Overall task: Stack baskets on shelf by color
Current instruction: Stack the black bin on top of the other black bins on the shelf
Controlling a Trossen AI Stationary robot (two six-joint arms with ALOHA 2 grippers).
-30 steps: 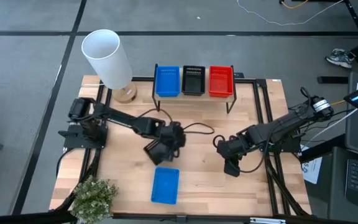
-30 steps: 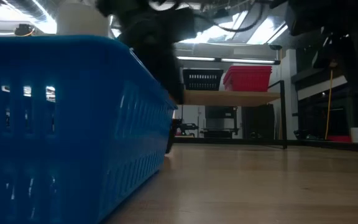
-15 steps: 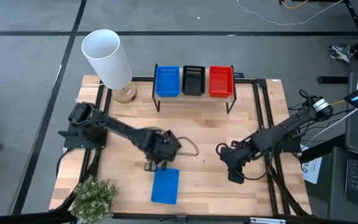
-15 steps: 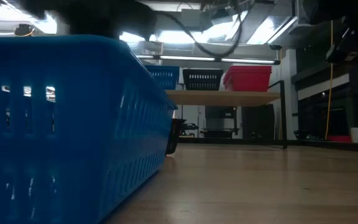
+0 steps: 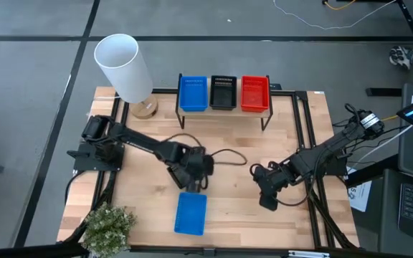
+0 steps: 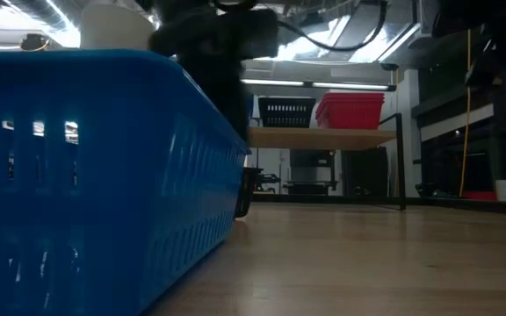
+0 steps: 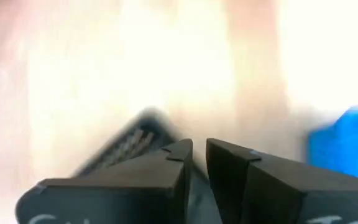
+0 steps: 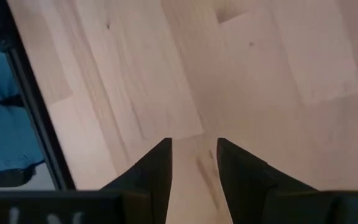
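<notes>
Above the loose blue basket (image 5: 191, 213) we see the left gripper (image 5: 194, 183), shifted slightly since earlier, pinching a black basket (image 7: 132, 144) (right gripper (image 5: 267, 201) parted, empty).

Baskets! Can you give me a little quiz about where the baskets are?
1. True or false: three baskets sit on the shelf.
2. Which colour is the middle one on the shelf? A red, B black, C blue.
3. Fill in: the loose basket on the table is ____.
Key: 1 true; 2 B; 3 blue.
</notes>
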